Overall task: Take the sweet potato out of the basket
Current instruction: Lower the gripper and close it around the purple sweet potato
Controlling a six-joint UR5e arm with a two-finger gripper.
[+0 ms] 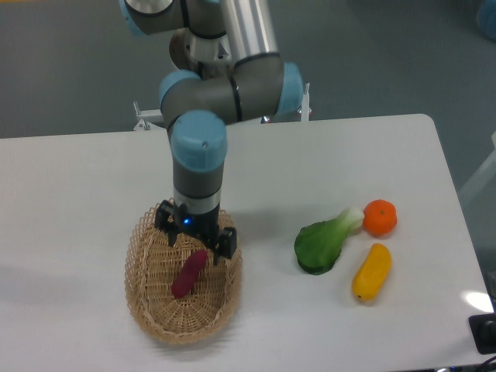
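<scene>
Down at the near left of the white counter (pixel 93 178) sits the basket (pixel 147 310), an oval of light tan wicker with an open lattice rim, and right above it hangs the arm (pixel 203 147), its grey and pale blue wrist pointing straight down. The end effector (pixel 195 242) is well above the far half of the basket, black housing with a small blue light glowing on it. Its fingers (pixel 225 244) are spread, one dark tip toward the left rim and one toward the right, and the gap between them holds nothing that I can make out for certain.

And there is the sweet potato (pixel 188 274), a small dark magenta-purple tuber, tapered at both ends, lying inside the basket on the woven floor. It runs on a diagonal, lower end toward the near left, upper end toward the far right. That upper end reaches up beneath the end effector, but well below the spread fingers; they are not touching it.

Over on the right side of the counter, well apart from the basket, three more pieces of produce sit in a loose cluster. A green leafy vegetable (pixel 322 244) with a pale stem lies nearest the middle. A round orange fruit (pixel 380 217) sits just beside that stem end. A yellow oblong vegetable (pixel 371 272) lies nearer the front edge, just below the orange one.
</scene>
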